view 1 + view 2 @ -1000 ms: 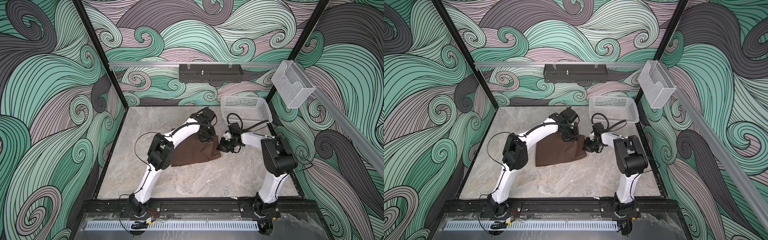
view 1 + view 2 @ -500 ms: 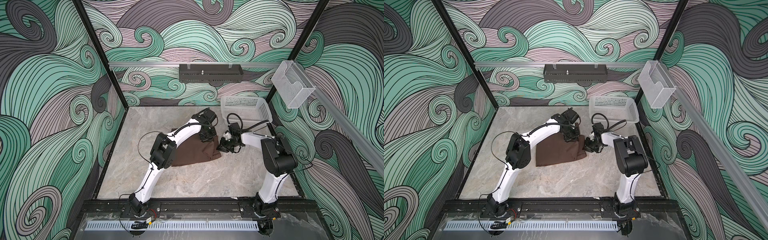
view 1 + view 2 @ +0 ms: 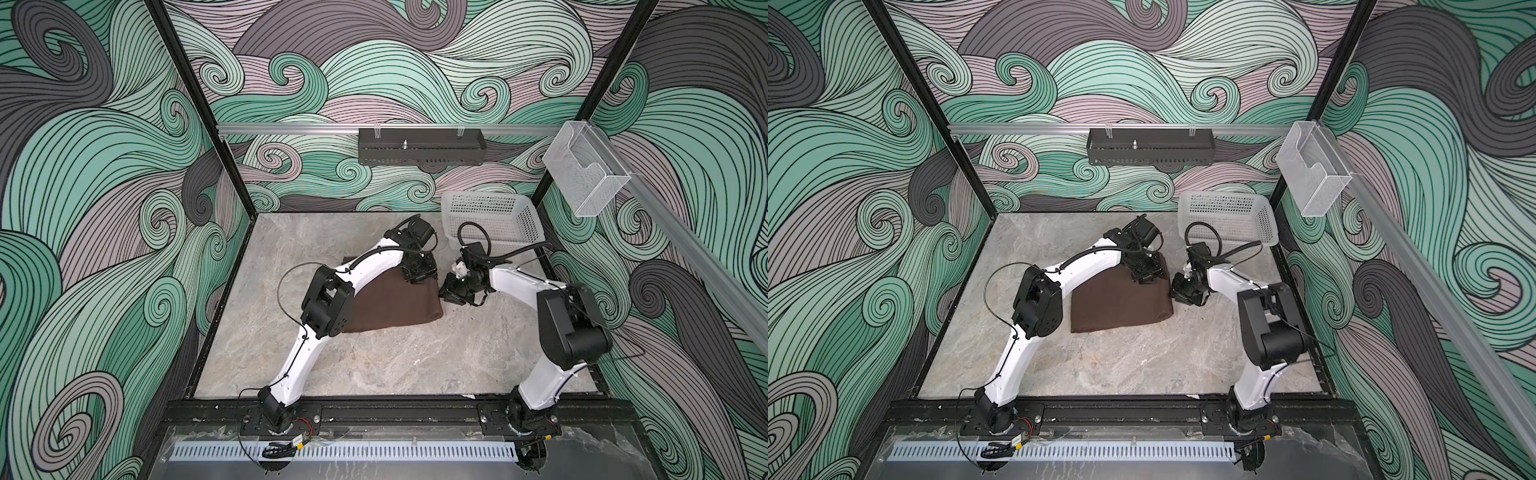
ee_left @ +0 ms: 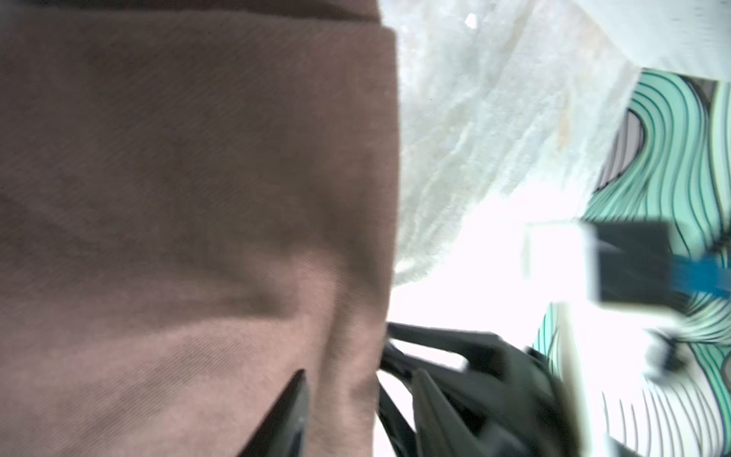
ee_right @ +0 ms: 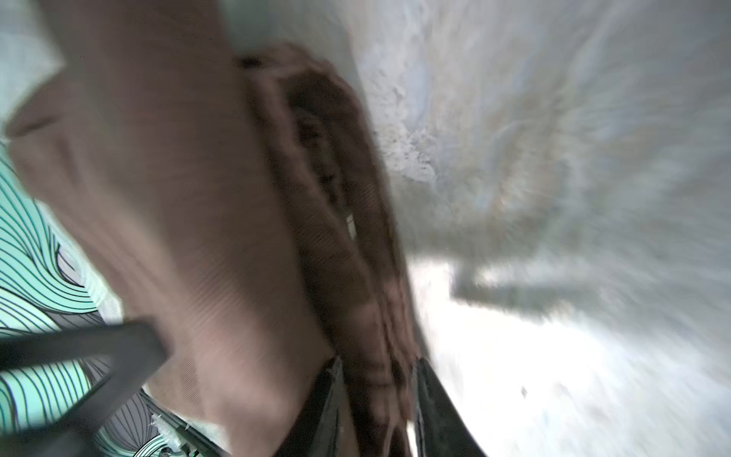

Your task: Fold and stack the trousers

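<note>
The trousers (image 3: pixel 395 305) lay folded into a compact brown bundle about the middle of the table (image 3: pixel 374 374), and in the top left view the left arm's elbow hid their left end. The near edge of the bundle looked thick and rounded, and the right edge ran back to the cloth's far right corner. The left gripper (image 3: pixel 419 276) pointed down at that corner; the top views did not show whether it touched the cloth or hung just above it. In the left wrist view the trousers (image 4: pixel 178 198) filled most of the frame, and the left gripper (image 4: pixel 360 415) had its jaws spread. One of its fingers (image 4: pixel 294 411) stood over the cloth and the other stood off the cloth's edge, with a strip of bright table showing between the edge and that finger. The right gripper (image 3: pixel 448 293) sat low at the bundle's right edge, just beside the left gripper. The right wrist view was blurred. In it the layered edge of the trousers (image 5: pixel 190 205) ran in between the jaws of the right gripper (image 5: pixel 377 399) and filled the gap from side to side. Whether the fingers (image 5: pixel 435 403) pinched the cloth or only flanked it could not be told. A basket (image 3: pixel 492 216) of white mesh stood at the table's far right corner, behind the right gripper and apart from the trousers (image 3: pixel 1121 305).
</note>
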